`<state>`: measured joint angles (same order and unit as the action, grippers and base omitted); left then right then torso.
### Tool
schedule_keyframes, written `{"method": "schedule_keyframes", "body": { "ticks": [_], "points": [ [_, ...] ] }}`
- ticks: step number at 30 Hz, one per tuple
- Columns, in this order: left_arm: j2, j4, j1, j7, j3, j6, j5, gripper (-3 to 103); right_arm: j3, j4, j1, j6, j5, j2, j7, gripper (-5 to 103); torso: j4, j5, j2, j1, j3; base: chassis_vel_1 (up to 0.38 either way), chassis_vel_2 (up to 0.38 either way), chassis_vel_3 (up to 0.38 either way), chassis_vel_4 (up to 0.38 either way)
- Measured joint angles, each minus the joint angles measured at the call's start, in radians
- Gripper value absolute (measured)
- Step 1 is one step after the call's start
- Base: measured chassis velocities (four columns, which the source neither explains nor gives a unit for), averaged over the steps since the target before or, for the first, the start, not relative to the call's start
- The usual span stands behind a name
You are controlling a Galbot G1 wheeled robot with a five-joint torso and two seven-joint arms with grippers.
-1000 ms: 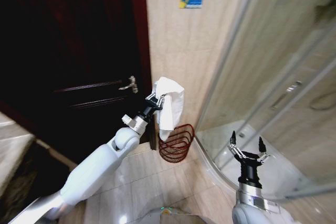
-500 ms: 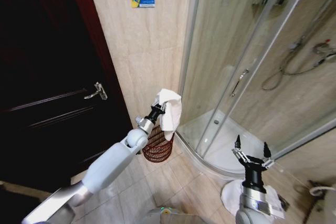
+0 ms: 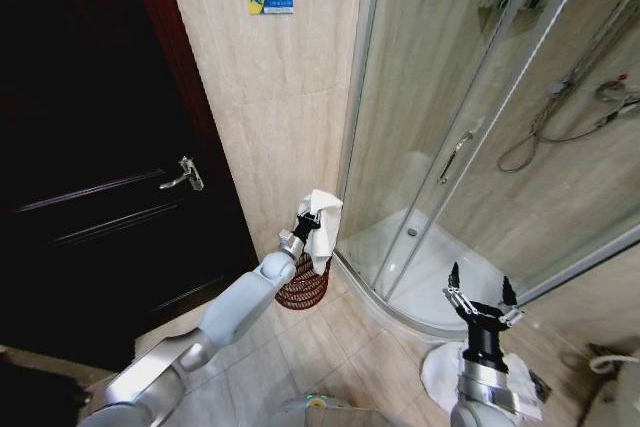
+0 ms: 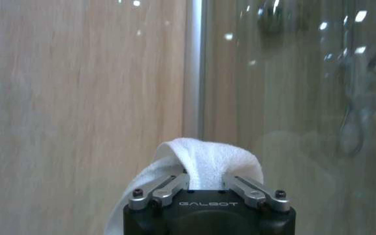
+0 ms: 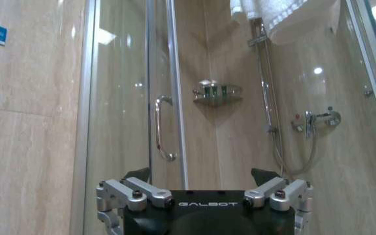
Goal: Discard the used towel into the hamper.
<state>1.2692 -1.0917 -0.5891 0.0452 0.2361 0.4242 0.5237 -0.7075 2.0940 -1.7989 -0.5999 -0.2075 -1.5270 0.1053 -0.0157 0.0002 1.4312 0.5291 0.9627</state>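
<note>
floor point(image 3: 330, 347): beige tile | on it: hamper point(image 3: 303, 289) by wall, white mat point(image 3: 435, 372)

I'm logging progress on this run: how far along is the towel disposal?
Done: the left gripper is shut on the white cloth towel, pinching a fold. In hand: it holds the towel above the round red-brown wire hamper. Left: releasing it inside. The right gripper waits open near the shower.

Head view high, looking down at bathroom corner, wrist views close, level, facing shower glass point(image 3: 470, 97)
</note>
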Motion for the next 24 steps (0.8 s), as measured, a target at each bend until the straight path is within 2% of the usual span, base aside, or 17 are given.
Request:
{"method": "schedule_keyframes", "body": {
  "ticks": [3, 7, 13, 16, 18, 24],
  "points": [
    [0.055, 0.163, 0.025, -0.001, -0.024, 0.044, -0.048, 7, 0.0, -0.013, -0.008, -0.007, 0.0, 0.001, -0.002, 100, -0.0001, 0.0, 0.0, 0.0, 0.0, 0.0, 0.0, 0.0, 0.0],
    [0.083, 0.241, 0.042, 0.011, -0.042, 0.055, -0.069, 7, 0.0, -0.019, -0.015, -0.011, 0.0, 0.005, -0.004, 100, 0.0, 0.0, 0.0, 0.0, 0.0, 0.0, 0.0, 0.0, 0.0],
    [0.109, 0.289, 0.052, 0.041, -0.063, 0.033, -0.099, 7, 0.003, -0.024, -0.014, -0.012, 0.0, 0.011, -0.004, 100, -0.0001, -0.0001, 0.0, 0.0, 0.0, 0.0, 0.0, 0.0, 0.0],
    [0.105, 0.29, 0.049, 0.06, -0.052, -0.011, -0.104, 7, 0.004, -0.024, -0.01, -0.01, -0.005, 0.014, -0.009, 100, 0.0, -0.0001, 0.0, 0.0, 0.0, 0.0, 0.0, 0.0, 0.0],
    [0.102, 0.29, 0.048, 0.061, -0.044, -0.022, -0.103, 7, 0.004, -0.025, -0.007, -0.013, -0.01, 0.015, -0.012, 100, 0.0, -0.0002, 0.0, 0.0, 0.0, 0.0, 0.0, 0.0, 0.0],
    [0.096, 0.261, 0.038, 0.061, -0.038, -0.017, -0.082, 7, 0.005, -0.031, 0.001, -0.025, -0.015, 0.013, -0.044, 100, -0.0003, -0.0004, 0.0, 0.0, 0.0, 0.0, 0.0, 0.0, 0.0]
  ]
}}
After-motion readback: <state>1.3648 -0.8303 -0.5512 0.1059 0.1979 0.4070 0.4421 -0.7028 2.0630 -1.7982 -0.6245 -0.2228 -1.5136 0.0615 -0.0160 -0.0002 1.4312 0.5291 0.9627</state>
